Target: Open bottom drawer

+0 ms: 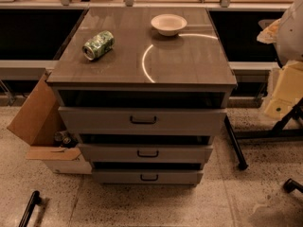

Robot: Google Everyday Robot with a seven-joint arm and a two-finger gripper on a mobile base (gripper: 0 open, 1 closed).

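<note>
A grey cabinet (142,60) with three drawers stands in the middle of the camera view. The bottom drawer (113,177) is the lowest and narrowest front, just above the floor, with a small black bar handle (149,177) at its centre. A dark gap shows above its front panel. The mid-sized drawer (104,152) and the tallest top drawer (94,119) sit above it, each with a black handle. My open right gripper is in view at the right edge.
A green can (98,45) lies on its side and a white bowl (168,24) stands on the cabinet top. A cardboard box (35,115) leans against the cabinet's left side. A black leg (234,143) stands at the right. Speckled floor lies in front.
</note>
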